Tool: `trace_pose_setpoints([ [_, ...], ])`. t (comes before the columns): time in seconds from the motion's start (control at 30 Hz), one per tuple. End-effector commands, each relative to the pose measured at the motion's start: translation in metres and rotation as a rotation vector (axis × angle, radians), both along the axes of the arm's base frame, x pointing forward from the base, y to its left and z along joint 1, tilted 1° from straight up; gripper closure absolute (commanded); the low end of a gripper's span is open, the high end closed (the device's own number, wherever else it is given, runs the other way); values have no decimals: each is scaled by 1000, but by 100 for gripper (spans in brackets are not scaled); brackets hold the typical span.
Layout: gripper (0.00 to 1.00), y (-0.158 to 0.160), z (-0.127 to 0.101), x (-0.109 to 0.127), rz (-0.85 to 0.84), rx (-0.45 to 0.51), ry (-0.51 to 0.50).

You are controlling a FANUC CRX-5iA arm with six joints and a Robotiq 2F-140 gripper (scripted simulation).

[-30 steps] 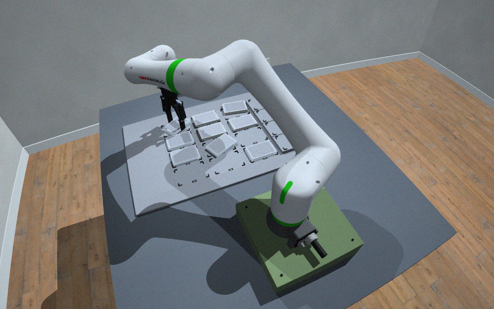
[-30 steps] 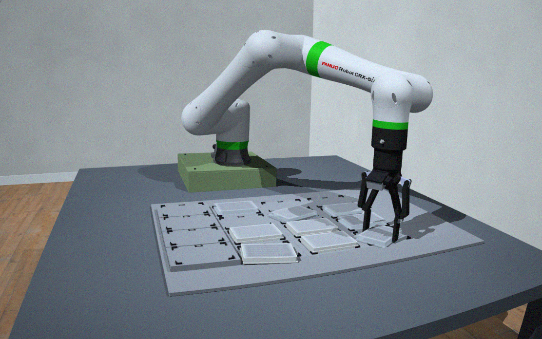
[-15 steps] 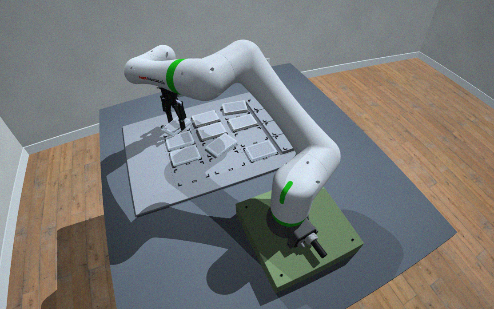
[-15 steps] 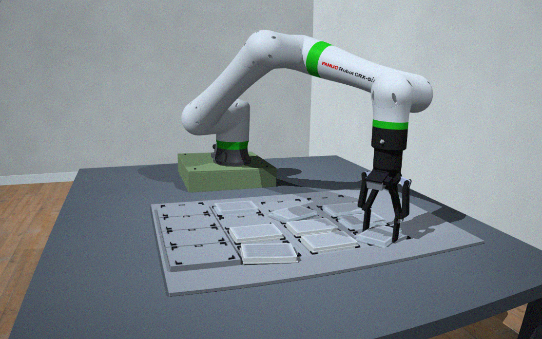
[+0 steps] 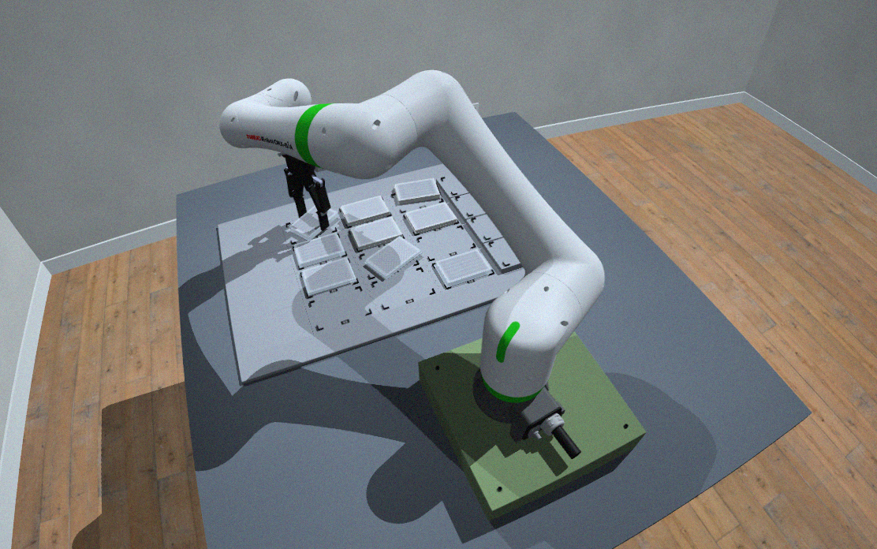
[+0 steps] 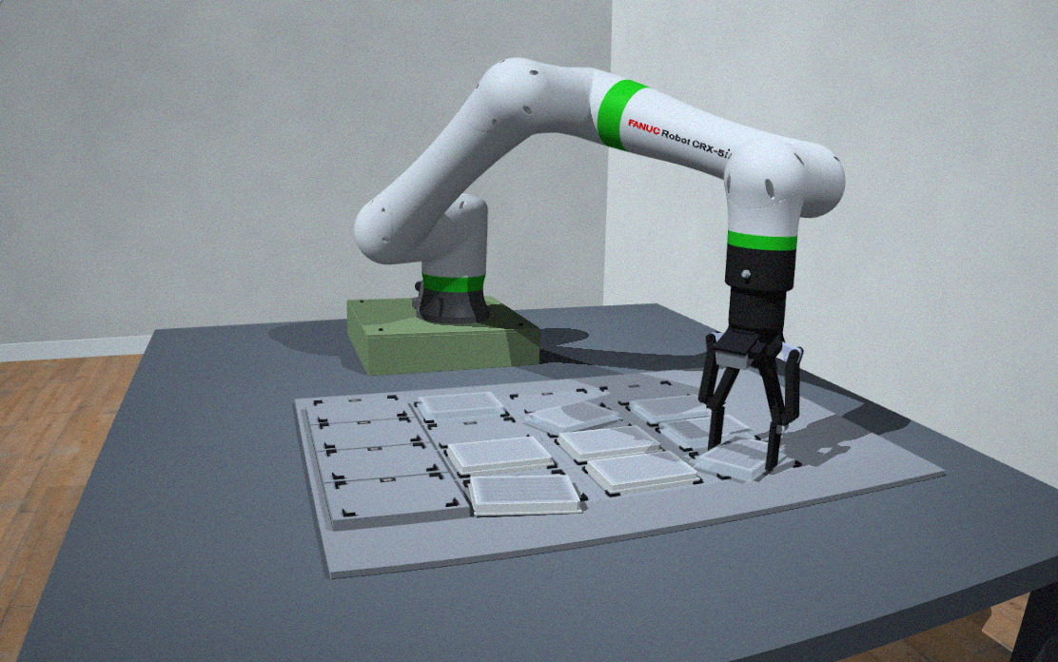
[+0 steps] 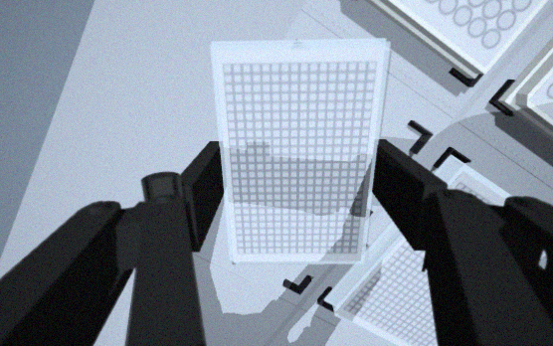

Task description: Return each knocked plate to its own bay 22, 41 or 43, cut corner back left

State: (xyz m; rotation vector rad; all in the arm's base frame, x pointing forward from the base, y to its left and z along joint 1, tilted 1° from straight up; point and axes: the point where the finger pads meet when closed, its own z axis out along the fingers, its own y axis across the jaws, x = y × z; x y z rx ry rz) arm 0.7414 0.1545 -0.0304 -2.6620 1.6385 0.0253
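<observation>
My gripper [image 5: 311,218] is at the back left of the deck [image 5: 362,259], shut on the long sides of a sealed 384-well plate [image 5: 306,223]. The wrist view shows the fingers pressed on both sides of this fine-grid plate [image 7: 298,149], which is turned askew to the black corner pieces beside it. In the exterior view the fingertips [image 6: 743,460] reach down to deck level around the plate [image 6: 741,457]. A second plate [image 5: 393,256] lies rotated near bay 22. A third plate [image 6: 524,494] sits slightly off at bay 43.
Other sealed plates sit square in their bays, one [image 5: 319,249] right next to the held plate. The raised column 4 bays [image 6: 382,460] are empty. The arm's green base [image 5: 530,420] stands in front of the deck.
</observation>
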Motion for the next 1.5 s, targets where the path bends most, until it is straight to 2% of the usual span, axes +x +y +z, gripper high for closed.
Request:
trace_pose_setpoints([
  [0.0,90,0,2,1,0,0,-2],
  [0.83,90,0,8,1,0,0,-2],
  [1.47,90,-1,31,1,0,0,-2],
])
